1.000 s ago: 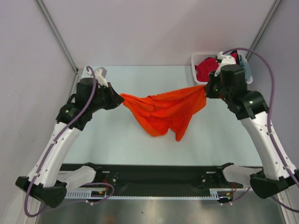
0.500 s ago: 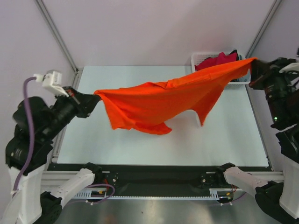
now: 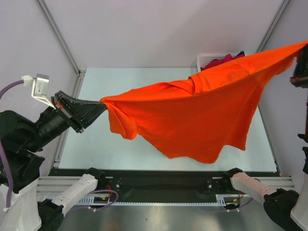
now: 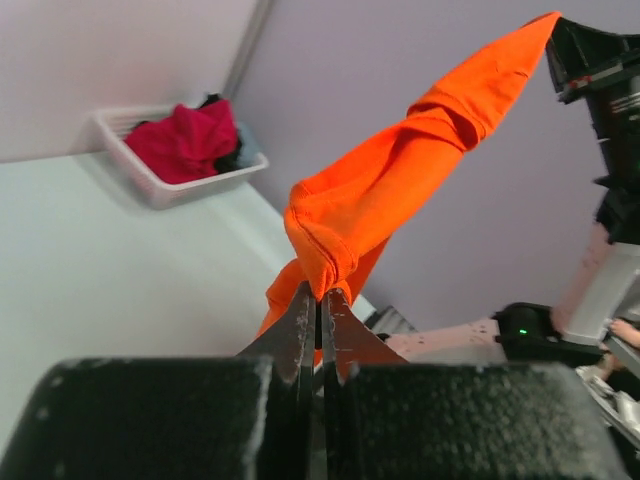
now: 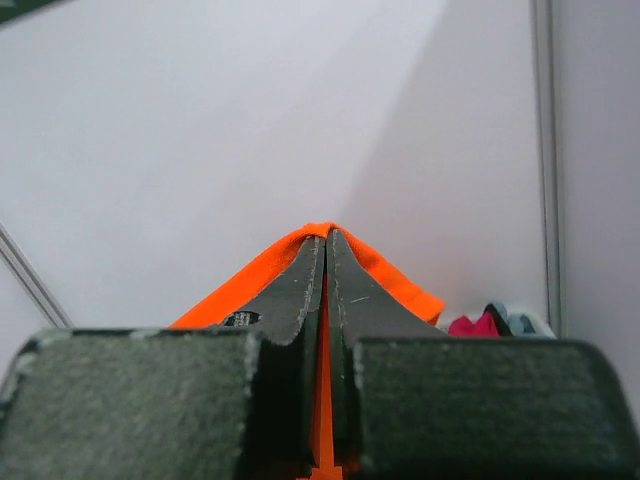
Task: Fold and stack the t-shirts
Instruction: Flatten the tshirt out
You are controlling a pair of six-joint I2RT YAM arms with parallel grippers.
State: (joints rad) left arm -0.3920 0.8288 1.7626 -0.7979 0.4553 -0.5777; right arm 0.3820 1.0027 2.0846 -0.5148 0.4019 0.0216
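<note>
A second ago the orange t-shirt (image 3: pixel 202 115) sagged as a crumpled bunch in front of the basket (image 3: pixel 199 58), with the right gripper (image 5: pixel 326 240) just beside the basket's near left corner. That gripper has since risen and swung out past the basket to its right, carrying its corner of the cloth high. The left gripper (image 3: pixel 98 107) has drawn further away from the basket. The shirt now hangs stretched and spread wide, hiding most of the basket from above.
</note>
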